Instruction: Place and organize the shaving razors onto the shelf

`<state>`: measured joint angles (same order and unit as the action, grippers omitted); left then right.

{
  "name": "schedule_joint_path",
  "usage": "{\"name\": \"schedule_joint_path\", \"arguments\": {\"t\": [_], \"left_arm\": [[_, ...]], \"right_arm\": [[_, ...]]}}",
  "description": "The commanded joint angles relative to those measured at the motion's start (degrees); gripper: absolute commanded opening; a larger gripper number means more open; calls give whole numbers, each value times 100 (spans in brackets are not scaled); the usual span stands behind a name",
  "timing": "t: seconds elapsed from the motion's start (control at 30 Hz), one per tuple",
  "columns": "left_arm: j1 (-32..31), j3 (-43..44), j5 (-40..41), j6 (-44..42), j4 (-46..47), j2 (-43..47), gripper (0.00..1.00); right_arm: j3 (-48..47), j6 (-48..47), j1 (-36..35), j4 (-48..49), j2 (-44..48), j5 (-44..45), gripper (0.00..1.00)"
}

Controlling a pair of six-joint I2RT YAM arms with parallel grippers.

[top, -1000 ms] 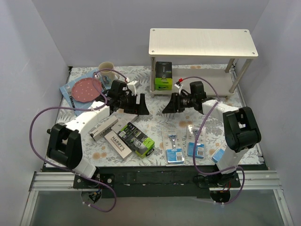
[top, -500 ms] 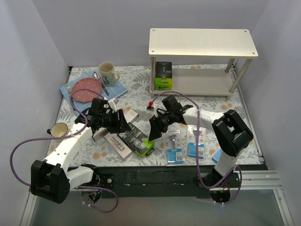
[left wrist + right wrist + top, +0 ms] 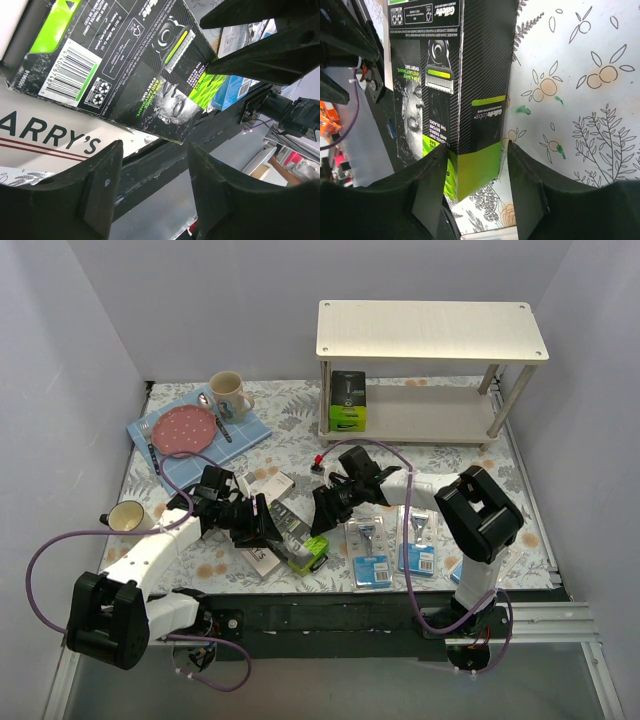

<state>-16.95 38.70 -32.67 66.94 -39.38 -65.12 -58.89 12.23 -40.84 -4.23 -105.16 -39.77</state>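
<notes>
A black-and-lime razor box (image 3: 300, 539) lies flat near the table's front, partly on a white HARRY'S box (image 3: 256, 554). My left gripper (image 3: 264, 524) is open at its left end; in the left wrist view the open gripper (image 3: 152, 165) is just past the box (image 3: 130, 60), with the HARRY'S box (image 3: 45, 135) beside it. My right gripper (image 3: 323, 510) is open at its right end; in the right wrist view the open gripper (image 3: 475, 190) straddles the box's (image 3: 455, 75) lime end. A second black-and-lime box (image 3: 347, 400) stands on the shelf's (image 3: 430, 330) lower board. Blue blister packs (image 3: 371, 551) (image 3: 416, 541) lie front right.
Another HARRY'S box (image 3: 264, 483) lies behind the left gripper. A cream mug (image 3: 228, 392) and a pink plate (image 3: 183, 428) sit on a blue cloth at the back left. A second mug (image 3: 125, 515) stands at the left edge. A third blue pack (image 3: 466, 568) lies by the right arm's base.
Both arms have come forward from near the shelf to the box lying at the front. Both grippers moved slightly left, closing in on its two ends.
</notes>
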Motion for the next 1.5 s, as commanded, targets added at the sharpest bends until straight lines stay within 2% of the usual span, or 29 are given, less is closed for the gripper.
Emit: {"name": "schedule_joint_path", "arguments": {"t": [0.0, 0.1, 0.3, 0.37, 0.53, 0.67, 0.77, 0.93, 1.17, 1.27, 1.47], "left_arm": [[43, 208, 50, -66, 44, 123, 55], [95, 322, 67, -172, 176, 53, 56], [227, 674, 138, -120, 465, -149, 59], [245, 674, 94, -32, 597, -307, 59], [245, 393, -301, 372, 1264, -694, 59], [254, 366, -425, 662, 2020, -1001, 59], [245, 376, -599, 785, 2284, -1273, 63], [175, -187, -1767, 1804, 3443, -1547, 73], [-309, -372, -1533, 2315, 4648, -2012, 71], [-344, 13, -1287, 2394, 4868, -2469, 69], [-353, 980, -952, 2097, 4580, -3672, 68]], "right_arm": [[-34, 139, 172, 27, -399, 1154, 56], [-131, 131, 497, -147, -566, 1409, 54], [-280, -554, 1331, -491, -786, 1909, 50], [-298, -869, 1403, -517, -725, 1920, 49], [-220, -1030, 1438, -368, -146, 1560, 50], [-44, -933, 1508, -359, 618, 1621, 59], [114, -872, 1728, -499, 865, 1288, 62], [615, -214, 2352, -176, 1033, 138, 63], [1143, 621, 2397, 1019, 989, -856, 65], [1178, 955, 2230, 1371, 928, -1234, 65], [1319, 1264, 1878, 1653, 814, -1165, 70]]}}
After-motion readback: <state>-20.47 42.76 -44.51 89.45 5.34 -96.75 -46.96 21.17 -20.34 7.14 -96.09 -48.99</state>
